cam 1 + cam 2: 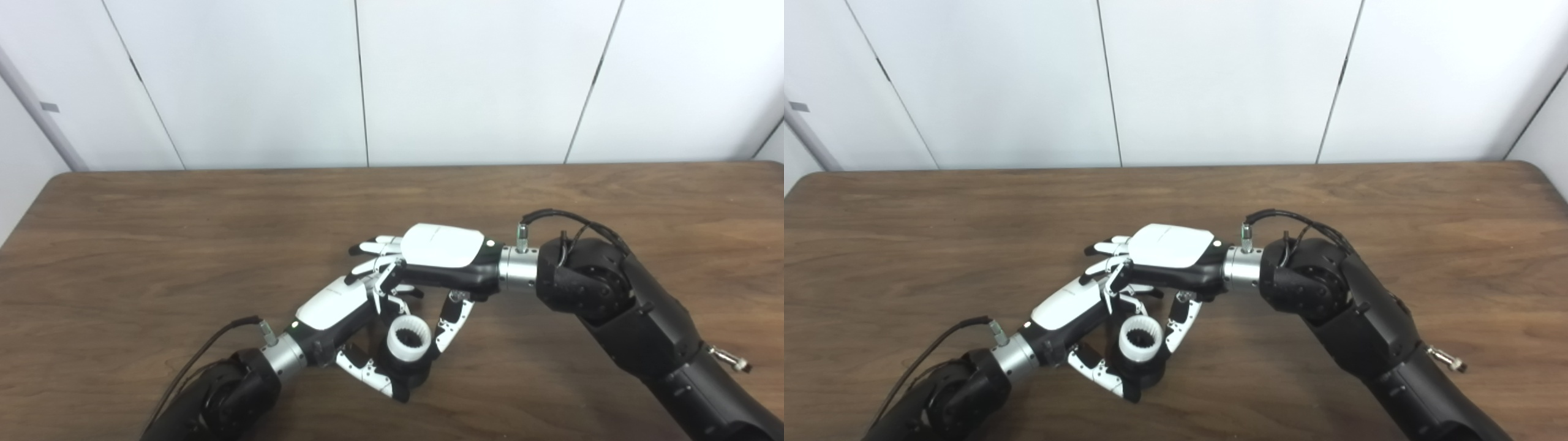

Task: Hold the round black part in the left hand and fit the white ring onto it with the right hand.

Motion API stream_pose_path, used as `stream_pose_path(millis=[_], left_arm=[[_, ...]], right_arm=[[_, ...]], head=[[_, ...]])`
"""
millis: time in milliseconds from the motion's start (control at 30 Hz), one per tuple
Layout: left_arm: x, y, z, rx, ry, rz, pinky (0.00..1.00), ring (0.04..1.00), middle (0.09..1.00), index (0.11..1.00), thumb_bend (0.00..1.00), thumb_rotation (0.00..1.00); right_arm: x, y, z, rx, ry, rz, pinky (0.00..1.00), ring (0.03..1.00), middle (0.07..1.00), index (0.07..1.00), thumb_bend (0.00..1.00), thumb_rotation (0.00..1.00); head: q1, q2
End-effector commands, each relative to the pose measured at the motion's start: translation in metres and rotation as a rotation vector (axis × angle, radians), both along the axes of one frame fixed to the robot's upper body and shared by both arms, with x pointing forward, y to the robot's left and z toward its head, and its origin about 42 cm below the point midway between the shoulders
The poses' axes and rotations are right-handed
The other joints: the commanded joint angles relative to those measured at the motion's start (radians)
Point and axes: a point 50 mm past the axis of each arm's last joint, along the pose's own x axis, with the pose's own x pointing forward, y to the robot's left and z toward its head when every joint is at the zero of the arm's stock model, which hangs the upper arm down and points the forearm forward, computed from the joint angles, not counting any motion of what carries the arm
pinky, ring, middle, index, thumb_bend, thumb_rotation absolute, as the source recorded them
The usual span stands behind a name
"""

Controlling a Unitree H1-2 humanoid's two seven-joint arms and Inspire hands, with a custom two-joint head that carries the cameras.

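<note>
Right robot hand seemingly grips white ring (410,338).

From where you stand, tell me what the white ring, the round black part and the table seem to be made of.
White ring: likely matte plastic, an even, dull white with small ridges or teeth inside.
Round black part: mostly hidden by the left hand; dark and unshiny, maybe plastic or rubber.
Table: wood or wood-look laminate, brown with visible grain and a soft sheen.

The white ring (410,337) sits on the round black part (409,372), between the two hands above the table (122,245). The left hand (334,309) lies to its left, thumb beneath. The right hand (442,252) lies behind it, thumb touching the ring's right side.
</note>
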Motion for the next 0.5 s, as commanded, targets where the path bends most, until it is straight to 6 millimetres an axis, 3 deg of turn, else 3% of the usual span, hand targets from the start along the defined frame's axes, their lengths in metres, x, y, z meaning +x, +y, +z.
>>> stream_pose_path(millis=[0, 467], left_arm=[[-0.0090, -0.0070, -0.0072, 0.060, 0.031, -0.056, 1.00, 1.000, 0.868, 0.480, 0.52, 0.07], [-0.0106, -0.0120, -0.0060, 0.056, 0.036, -0.060, 1.00, 1.000, 0.862, 0.480, 0.52, 0.06]], right_arm=[[0.0031, 0.0037, 0.0186, 0.037, -0.050, 0.028, 1.00, 1.000, 0.885, 0.480, 0.52, 0.14], [0.0047, 0.0041, 0.0168, 0.028, -0.050, 0.029, 1.00, 1.000, 0.887, 0.480, 0.52, 0.14]], head=[[0.001, 0.002], [0.011, 0.009]])
